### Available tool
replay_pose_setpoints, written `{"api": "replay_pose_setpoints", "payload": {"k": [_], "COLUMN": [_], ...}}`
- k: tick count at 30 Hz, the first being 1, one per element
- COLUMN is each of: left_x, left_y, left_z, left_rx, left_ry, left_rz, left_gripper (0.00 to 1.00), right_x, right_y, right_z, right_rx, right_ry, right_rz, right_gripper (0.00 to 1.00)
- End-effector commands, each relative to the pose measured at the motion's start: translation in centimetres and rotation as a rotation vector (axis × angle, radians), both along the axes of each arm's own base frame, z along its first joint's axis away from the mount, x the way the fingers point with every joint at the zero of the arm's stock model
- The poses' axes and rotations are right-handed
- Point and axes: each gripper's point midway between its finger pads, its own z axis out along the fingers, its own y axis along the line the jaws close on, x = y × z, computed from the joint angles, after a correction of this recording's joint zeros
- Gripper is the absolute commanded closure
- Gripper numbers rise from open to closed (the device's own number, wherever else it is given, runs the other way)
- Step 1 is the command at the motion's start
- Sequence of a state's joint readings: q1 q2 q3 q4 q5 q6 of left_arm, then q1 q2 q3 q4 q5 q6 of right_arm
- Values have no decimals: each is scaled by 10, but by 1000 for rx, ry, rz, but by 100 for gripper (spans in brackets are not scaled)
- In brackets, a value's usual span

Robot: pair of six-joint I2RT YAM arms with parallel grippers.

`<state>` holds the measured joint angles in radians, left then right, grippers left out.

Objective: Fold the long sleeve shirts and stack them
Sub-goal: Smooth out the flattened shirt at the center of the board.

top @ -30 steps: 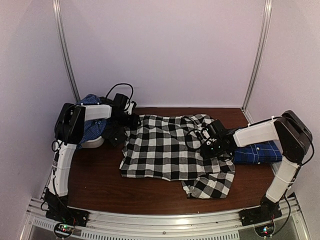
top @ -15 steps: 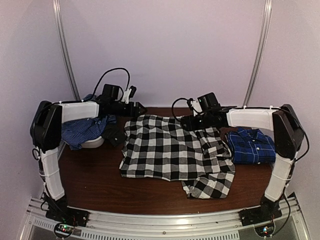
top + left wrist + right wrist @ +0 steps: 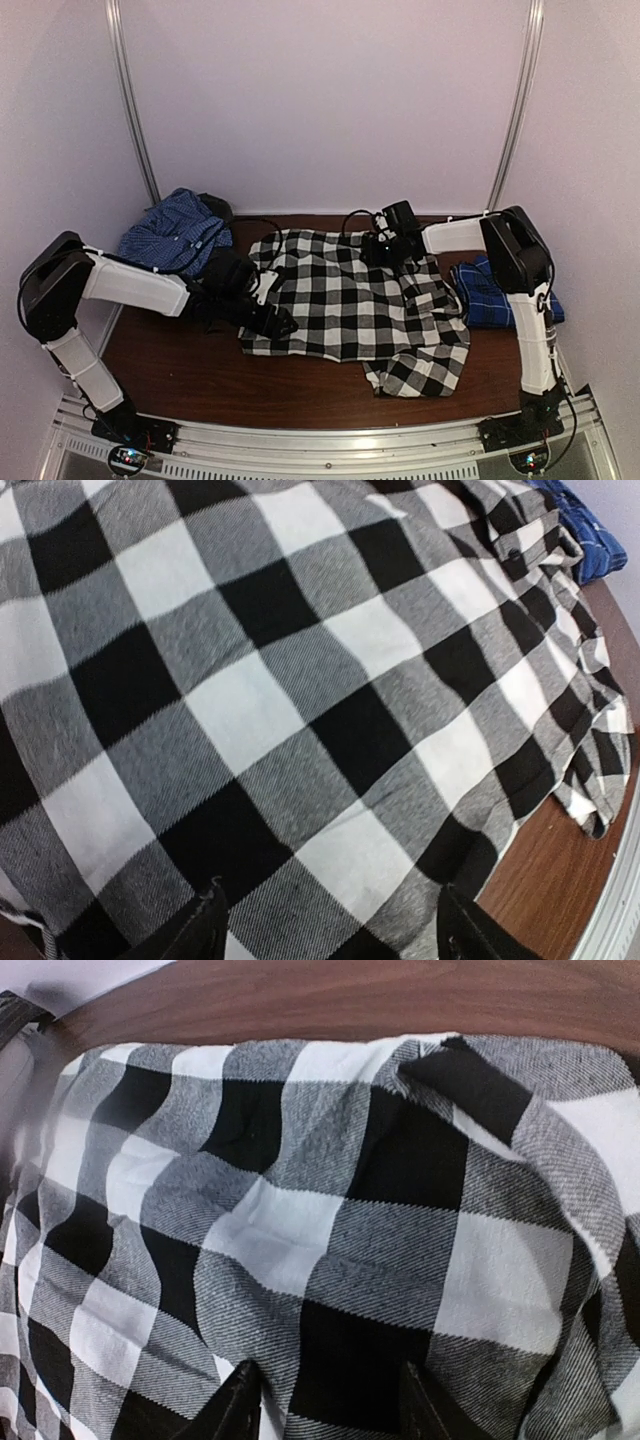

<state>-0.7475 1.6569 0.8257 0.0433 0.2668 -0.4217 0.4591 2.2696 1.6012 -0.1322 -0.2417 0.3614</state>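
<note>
- The left tool [image 3: 278,320] lies low at the near left edge of the black-and-white check shirt [image 3: 340,300]. In the left wrist view its fingers [image 3: 195,930] stand wide apart with the checked cloth spread under and between them, and nothing is gripped.
- The right tool [image 3: 383,250] sits at the far edge of the same shirt. In the right wrist view its fingers [image 3: 235,1405] are also parted, over rumpled cloth just short of the bare surface [image 3: 200,375].
- Count: one check shirt, spread flat across the middle of the surface, with a loose part trailing toward the near right.
- One folded blue shirt [image 3: 495,300] lies just beside it on the right.
- One blue plaid heap [image 3: 175,238] is bunched in the far left corner. I cannot tell how many garments are in it.
- Half a second ago the left arm [image 3: 130,285] was raised toward the far left corner, beside the heap. It now stretches low across the left side of the surface.
- The right arm [image 3: 515,250] reached in from the right edge then. Its elbow now stands nearer the middle, and its tool is slightly lower on the cloth.
- The check shirt keeps its outline.
- The right arm crosses in front of the folded blue shirt and hides part of it.
- The left arm covers the ground between the heap and the check shirt, where a white rounded object showed earlier.
</note>
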Motion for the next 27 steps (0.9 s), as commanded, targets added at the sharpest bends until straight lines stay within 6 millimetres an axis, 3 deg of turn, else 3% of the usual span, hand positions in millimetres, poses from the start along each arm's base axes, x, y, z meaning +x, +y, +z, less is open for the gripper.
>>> {"api": "replay_pose_setpoints", "payload": {"k": [1, 11, 17, 22, 27], "left_x": [-5, -45, -64, -62, -35], "left_y": [10, 49, 74, 71, 38], "left_z": [-11, -69, -84, -72, -39], "left_rx": [21, 223, 309, 285, 207], "left_ry": [-17, 112, 163, 144, 59], "left_rz": [59, 92, 126, 123, 83], "left_gripper": [28, 33, 34, 33, 28], "right_x": [27, 56, 76, 79, 60], "right_y": [-5, -33, -57, -68, -37], "right_z": [8, -18, -19, -9, 32], "right_rx": [65, 35, -4, 1, 123], "right_ry": [-43, -23, -27, -39, -80], "right_rz": [-54, -148, -227, -232, -47], "right_gripper": [52, 52, 52, 52, 49]}}
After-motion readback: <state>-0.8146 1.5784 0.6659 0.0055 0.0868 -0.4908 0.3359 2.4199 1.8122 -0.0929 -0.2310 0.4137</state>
